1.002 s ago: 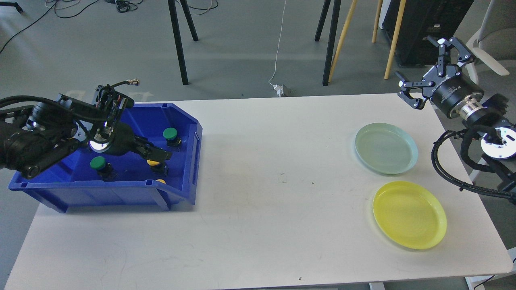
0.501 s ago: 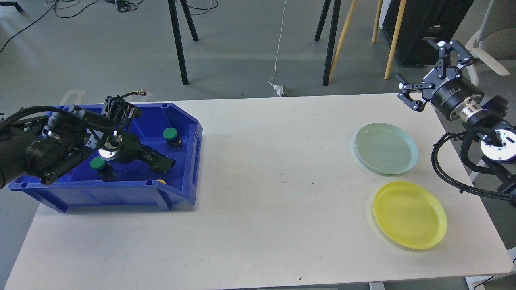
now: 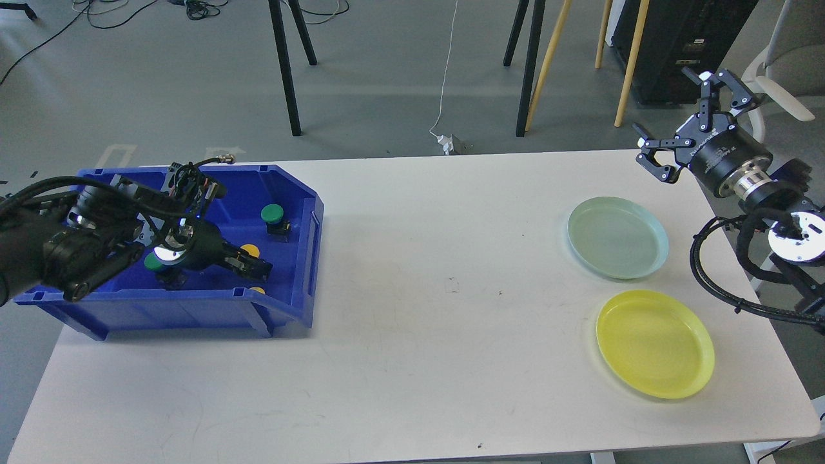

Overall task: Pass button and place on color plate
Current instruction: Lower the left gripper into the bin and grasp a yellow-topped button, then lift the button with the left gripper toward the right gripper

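Blue plastic forms the one bin (image 3: pixel 303 258) standing at the left of the white surface (image 3: pixel 412 322). Four buttons are showing inside it: two green and two yellow. One green button (image 3: pixel 272 213) is sitting on its dark base near the bin's right wall; the second green button (image 3: pixel 153 261) is lying partly hidden under the left arm. One yellow button (image 3: pixel 250 250) is lying just beside the left gripper (image 3: pixel 254 269); the other yellow button (image 3: pixel 258 290) is peeking above the front wall. The left gripper is reaching low into the bin, its jaws too dark to tell apart. Two plates are resting at the right: one pale green plate (image 3: pixel 617 237) and one yellow plate (image 3: pixel 655 343). The right gripper (image 3: pixel 684 122) is hovering beyond the surface's far right corner, jaws spread and holding nothing.
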You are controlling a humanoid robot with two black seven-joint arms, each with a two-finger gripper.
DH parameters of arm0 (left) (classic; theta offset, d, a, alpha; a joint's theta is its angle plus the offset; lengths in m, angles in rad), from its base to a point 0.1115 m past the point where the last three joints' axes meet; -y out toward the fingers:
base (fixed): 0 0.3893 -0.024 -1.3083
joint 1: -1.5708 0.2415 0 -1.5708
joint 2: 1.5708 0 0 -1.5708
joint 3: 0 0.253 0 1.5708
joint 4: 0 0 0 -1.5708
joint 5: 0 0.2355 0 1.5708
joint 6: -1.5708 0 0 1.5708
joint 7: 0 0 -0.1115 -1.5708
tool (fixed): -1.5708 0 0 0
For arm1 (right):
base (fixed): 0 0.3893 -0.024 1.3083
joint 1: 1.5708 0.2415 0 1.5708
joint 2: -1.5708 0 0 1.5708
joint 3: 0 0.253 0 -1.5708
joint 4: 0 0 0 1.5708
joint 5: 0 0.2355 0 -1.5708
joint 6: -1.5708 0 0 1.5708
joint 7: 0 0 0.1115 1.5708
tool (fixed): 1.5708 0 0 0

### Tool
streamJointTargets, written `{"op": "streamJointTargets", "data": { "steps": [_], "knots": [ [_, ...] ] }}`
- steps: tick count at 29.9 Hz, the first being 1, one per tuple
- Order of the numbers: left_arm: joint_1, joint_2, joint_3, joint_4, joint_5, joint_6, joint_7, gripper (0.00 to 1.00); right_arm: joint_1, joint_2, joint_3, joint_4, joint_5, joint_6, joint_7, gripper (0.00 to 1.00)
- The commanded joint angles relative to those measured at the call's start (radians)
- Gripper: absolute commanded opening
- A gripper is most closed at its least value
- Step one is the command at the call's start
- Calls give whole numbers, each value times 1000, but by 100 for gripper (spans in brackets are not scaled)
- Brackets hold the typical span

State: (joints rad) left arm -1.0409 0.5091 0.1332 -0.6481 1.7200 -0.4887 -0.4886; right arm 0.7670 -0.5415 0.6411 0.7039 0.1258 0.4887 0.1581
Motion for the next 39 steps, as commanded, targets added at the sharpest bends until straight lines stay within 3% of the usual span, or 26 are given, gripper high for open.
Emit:
{"op": "streamJointTargets", "data": {
  "steps": [1, 3, 10, 14, 19, 23, 26, 29, 35, 39],
  "knots": [
    [-1, 0, -1, -1, 0, 0, 0, 13, -2, 0, 0, -1, 0, 0, 0, 99],
    [-5, -1, -3, -2, -2, 0, 0, 7, -3, 0, 0, -1, 0, 0, 0, 99],
    [-24, 31, -13, -18, -7, 0, 0, 4, -9, -1, 0, 2, 0, 0, 1, 99],
    [-96, 123, -24, -116, -16, 0, 0, 4, -9, -3, 3, 5, -2, 0, 1, 99],
    [-148, 299, -167, -315, -66, 0, 0, 4, -5, -12, -3, 14, -24, 0, 8, 99],
    [-133, 341, -361, -401, -239, 0, 0, 4, -6, -20, -3, 38, -234, 0, 15, 99],
    [-108, 287, -425, -409, -494, 0, 0, 4, -11, -34, 6, 92, -328, 0, 27, 99],
    [-91, 153, -432, -392, -718, 0, 0, 4, -21, -73, 11, 181, -328, 0, 32, 99],
    [25, -141, -481, -265, -962, 0, 0, 5, -80, -83, 5, 344, -337, 0, 31, 99],
    [116, -257, -563, -219, -988, 0, 0, 5, -121, -40, 17, 390, -331, 0, 31, 99]
  ]
}}
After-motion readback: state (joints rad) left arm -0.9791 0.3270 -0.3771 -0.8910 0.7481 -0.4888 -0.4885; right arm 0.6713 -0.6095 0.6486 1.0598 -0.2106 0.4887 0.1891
